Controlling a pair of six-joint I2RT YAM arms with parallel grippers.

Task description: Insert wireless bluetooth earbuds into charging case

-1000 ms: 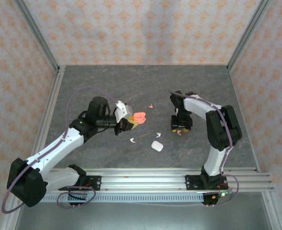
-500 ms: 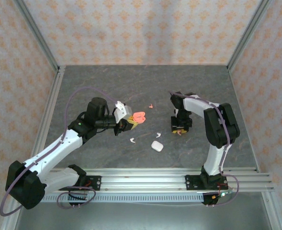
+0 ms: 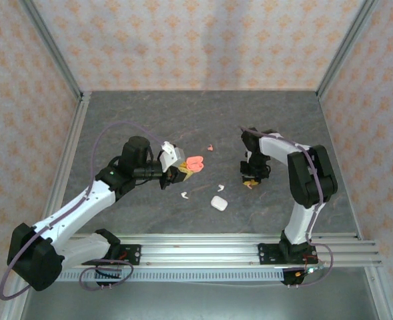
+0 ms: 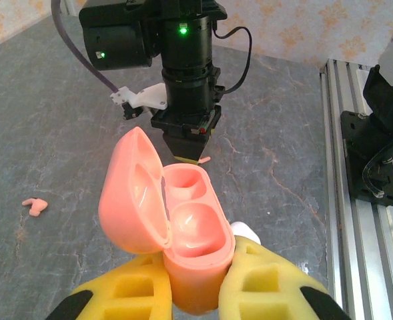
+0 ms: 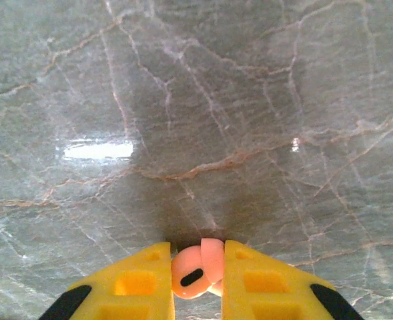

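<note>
My left gripper (image 3: 181,171) (image 4: 195,288) is shut on a coral-pink charging case (image 3: 194,162) (image 4: 191,235), held above the table with its lid swung open and both wells empty. At the right, my right gripper (image 3: 250,180) (image 5: 197,280) points down at the table and is shut on a coral-pink earbud (image 5: 193,271), pinched between the yellow fingers (image 5: 143,283). The left wrist view looks past the case at that gripper (image 4: 188,155). A second coral-pink earbud (image 3: 210,147) (image 4: 34,206) lies farther back. Two white earbuds (image 3: 184,195) (image 3: 220,187) lie near the front.
A white charging case (image 3: 218,203), closed, lies on the grey marbled table (image 3: 149,113) between the arms. An aluminium rail (image 3: 216,250) (image 4: 356,167) runs along the near edge. Patterned walls with metal posts enclose the other three sides.
The right gripper has closed on the coral-pink earbud that lay between its open fingers. The left gripper with the open case has barely moved.
</note>
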